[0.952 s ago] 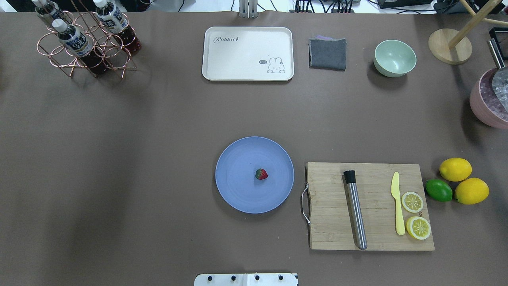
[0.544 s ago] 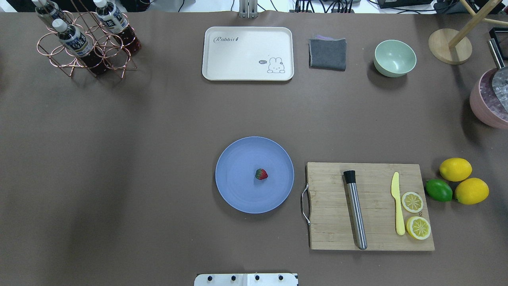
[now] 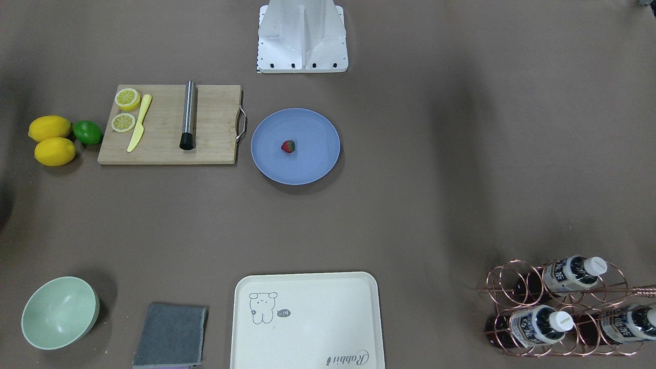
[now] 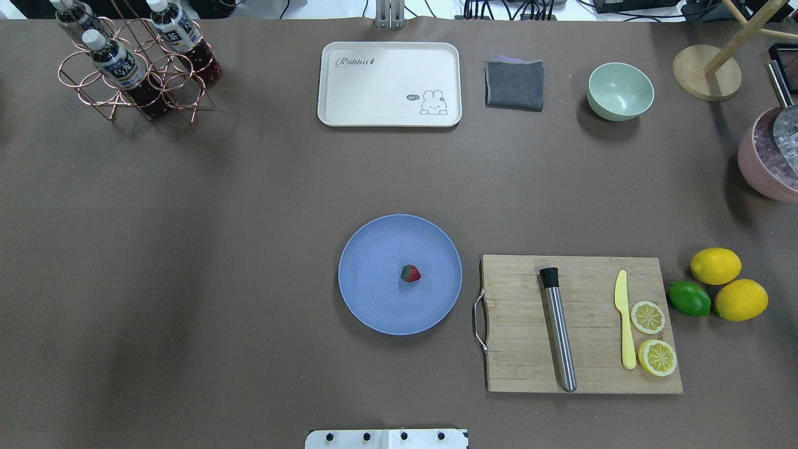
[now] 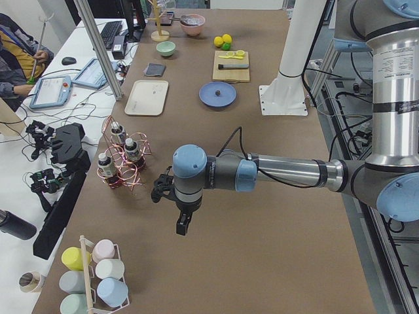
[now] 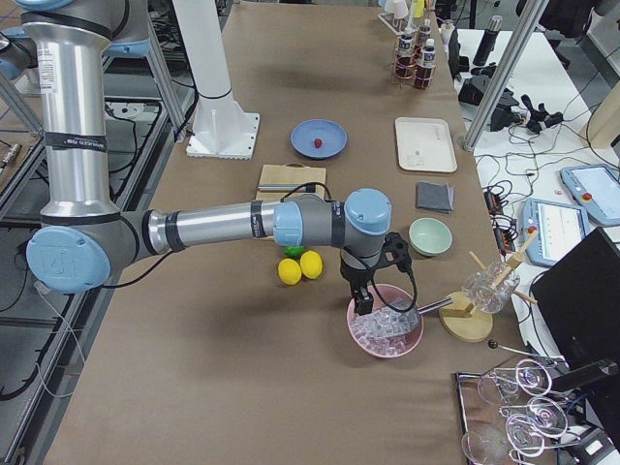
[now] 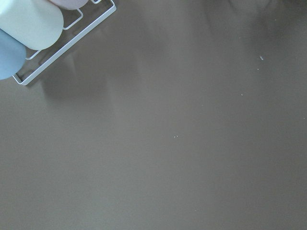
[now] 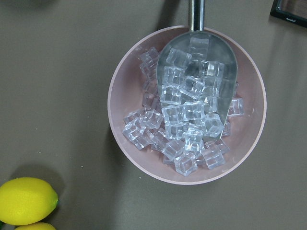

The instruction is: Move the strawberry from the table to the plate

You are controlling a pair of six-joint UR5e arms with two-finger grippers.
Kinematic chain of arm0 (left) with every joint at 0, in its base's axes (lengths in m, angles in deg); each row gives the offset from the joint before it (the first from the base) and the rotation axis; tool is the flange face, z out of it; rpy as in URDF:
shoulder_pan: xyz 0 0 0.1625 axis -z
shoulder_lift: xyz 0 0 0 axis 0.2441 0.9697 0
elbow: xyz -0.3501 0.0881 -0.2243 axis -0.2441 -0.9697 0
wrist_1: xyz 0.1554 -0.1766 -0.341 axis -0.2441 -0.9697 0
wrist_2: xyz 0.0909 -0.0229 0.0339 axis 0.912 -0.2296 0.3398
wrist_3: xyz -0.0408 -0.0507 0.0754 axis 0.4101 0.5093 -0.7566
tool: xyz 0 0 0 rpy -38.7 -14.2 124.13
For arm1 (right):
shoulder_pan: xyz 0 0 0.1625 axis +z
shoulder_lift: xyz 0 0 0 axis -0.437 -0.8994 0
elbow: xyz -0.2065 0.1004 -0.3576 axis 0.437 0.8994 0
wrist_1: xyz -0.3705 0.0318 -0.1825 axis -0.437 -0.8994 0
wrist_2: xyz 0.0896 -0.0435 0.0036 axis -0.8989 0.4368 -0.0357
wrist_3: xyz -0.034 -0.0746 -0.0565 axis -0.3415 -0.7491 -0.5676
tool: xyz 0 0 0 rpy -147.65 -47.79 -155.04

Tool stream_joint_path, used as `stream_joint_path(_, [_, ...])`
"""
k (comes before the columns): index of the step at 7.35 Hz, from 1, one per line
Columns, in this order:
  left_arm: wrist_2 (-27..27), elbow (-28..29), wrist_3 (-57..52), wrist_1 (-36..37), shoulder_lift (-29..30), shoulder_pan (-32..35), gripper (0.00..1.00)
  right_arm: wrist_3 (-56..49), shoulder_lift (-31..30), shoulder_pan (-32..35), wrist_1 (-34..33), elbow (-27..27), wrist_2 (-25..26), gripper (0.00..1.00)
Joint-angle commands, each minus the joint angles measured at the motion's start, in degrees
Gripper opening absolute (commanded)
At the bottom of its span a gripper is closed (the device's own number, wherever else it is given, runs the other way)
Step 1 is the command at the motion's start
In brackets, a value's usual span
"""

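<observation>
The strawberry (image 4: 410, 273) (image 3: 288, 146), small and red with a green cap, lies near the middle of the blue plate (image 4: 374, 305) (image 3: 312, 164) on the brown table (image 4: 237, 206). No gripper is near it. My left gripper (image 5: 182, 226) hangs over bare table far off at the table's left end, seen only in the exterior left view. My right gripper (image 6: 360, 304) hangs above a pink bowl of ice at the right end, seen best in the exterior right view. Whether either one is open or shut I cannot tell.
Right of the plate lies a wooden cutting board (image 4: 517, 337) with a steel muddler (image 4: 559, 330), yellow knife and lemon slices. Two lemons (image 4: 715, 265) and a lime (image 4: 689, 298) sit beyond it. At the back are a cream tray (image 4: 389, 84), grey cloth, mint bowl (image 4: 620, 91) and bottle rack (image 4: 134, 62).
</observation>
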Motion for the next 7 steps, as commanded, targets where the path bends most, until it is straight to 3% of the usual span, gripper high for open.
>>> stream_joint_path(1, [-0.2, -1.7, 0.0, -1.6, -3.6, 0.1, 0.98, -0.1, -0.3, 0.0, 0.0, -0.2, -0.1, 1.00])
stream_joint_path(4, [-3.6, -3.2, 0.5, -4.7, -6.1, -0.6, 0.98, -0.1, -0.4, 0.0, 0.0, -0.3, 0.3, 1.00])
stream_joint_path(7, [-3.8, -6.2, 1.1, -6.0, -7.6, -1.9, 0.98, 0.0, -1.3, 0.0, 0.0, -1.5, 0.0, 1.00])
